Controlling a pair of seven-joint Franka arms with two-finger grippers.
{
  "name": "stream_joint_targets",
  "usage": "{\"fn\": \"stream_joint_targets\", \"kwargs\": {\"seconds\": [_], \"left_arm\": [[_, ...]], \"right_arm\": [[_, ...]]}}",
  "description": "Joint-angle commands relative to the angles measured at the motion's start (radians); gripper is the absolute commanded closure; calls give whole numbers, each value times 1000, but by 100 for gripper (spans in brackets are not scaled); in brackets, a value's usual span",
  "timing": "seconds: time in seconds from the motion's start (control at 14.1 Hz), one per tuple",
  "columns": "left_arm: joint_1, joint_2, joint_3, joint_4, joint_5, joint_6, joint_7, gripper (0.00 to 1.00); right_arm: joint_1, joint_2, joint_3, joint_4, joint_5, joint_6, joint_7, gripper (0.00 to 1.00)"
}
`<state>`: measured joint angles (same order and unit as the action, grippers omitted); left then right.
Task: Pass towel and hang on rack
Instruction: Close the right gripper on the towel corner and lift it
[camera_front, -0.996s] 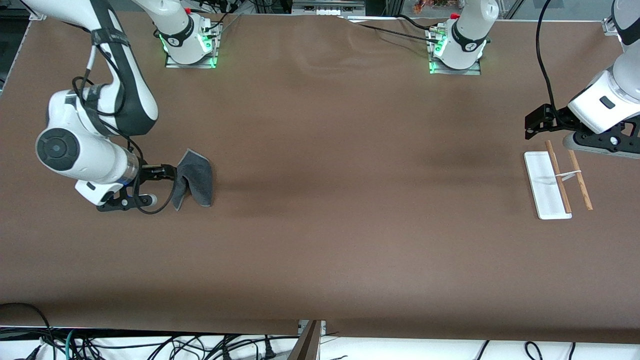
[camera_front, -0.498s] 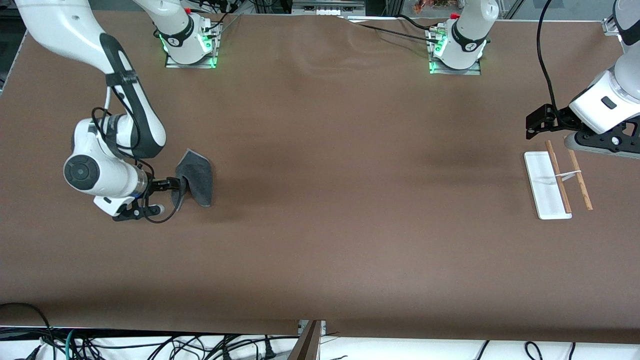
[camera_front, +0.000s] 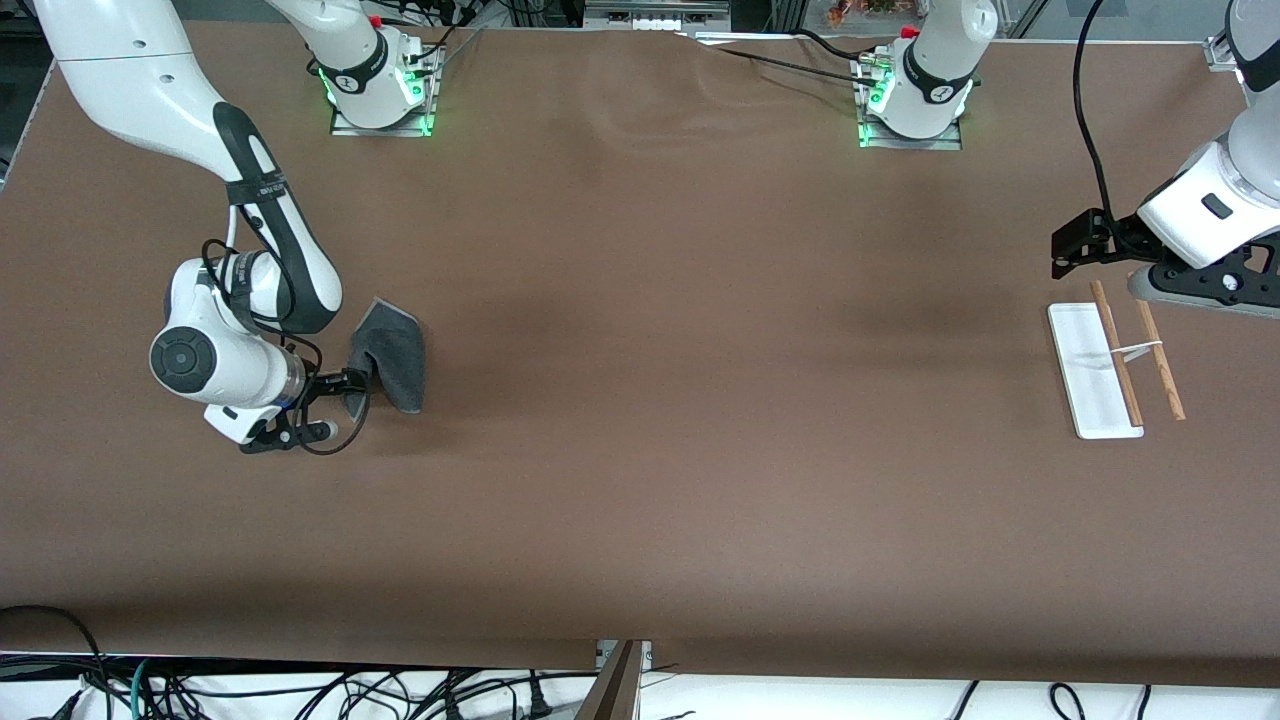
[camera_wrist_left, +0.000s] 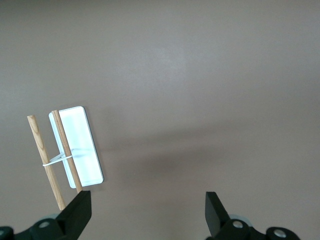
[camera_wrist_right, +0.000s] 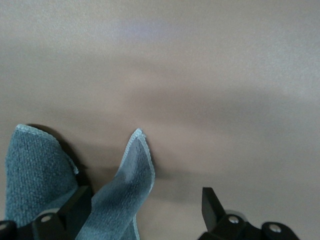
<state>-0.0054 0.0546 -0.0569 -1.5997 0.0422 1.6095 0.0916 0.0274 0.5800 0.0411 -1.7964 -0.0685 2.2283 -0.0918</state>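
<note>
The towel (camera_front: 395, 355) is a dark grey cloth lying crumpled on the table at the right arm's end. My right gripper (camera_front: 345, 385) is low at the towel's edge and open. In the right wrist view a raised fold of the towel (camera_wrist_right: 122, 200) stands between the jaws against one finger, and my right gripper (camera_wrist_right: 145, 197) has not closed on it. The rack (camera_front: 1110, 365), a white base with two wooden rods, lies at the left arm's end. My left gripper (camera_front: 1068, 248) waits open and empty over the table beside the rack (camera_wrist_left: 75, 150); its fingers frame bare table (camera_wrist_left: 148, 202).
The table (camera_front: 680, 400) is covered in a brown mat. The two arm bases (camera_front: 380, 90) stand along the edge farthest from the front camera. Cables hang below the table edge nearest the front camera.
My right arm has swung its wrist in toward the towel and moved the gripper along the towel's edge toward the front camera. The towel has barely shifted. The left arm has not moved.
</note>
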Motion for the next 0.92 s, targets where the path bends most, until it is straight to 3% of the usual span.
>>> {"fn": "stream_joint_targets", "kwargs": {"seconds": [0.0, 0.36, 0.64, 0.85], "left_arm": [[2, 13, -3, 30, -11, -26, -4, 0], [5, 13, -1, 30, -10, -39, 3, 0], [5, 13, -1, 30, -10, -42, 3, 0], [4, 13, -1, 30, -10, -43, -6, 0]], "right_arm": [[-3, 23, 6, 20, 6, 20, -22, 3], [3, 47, 6, 20, 12, 57, -20, 9], [14, 54, 6, 20, 12, 64, -19, 24], [14, 70, 6, 20, 27, 102, -20, 30]]}}
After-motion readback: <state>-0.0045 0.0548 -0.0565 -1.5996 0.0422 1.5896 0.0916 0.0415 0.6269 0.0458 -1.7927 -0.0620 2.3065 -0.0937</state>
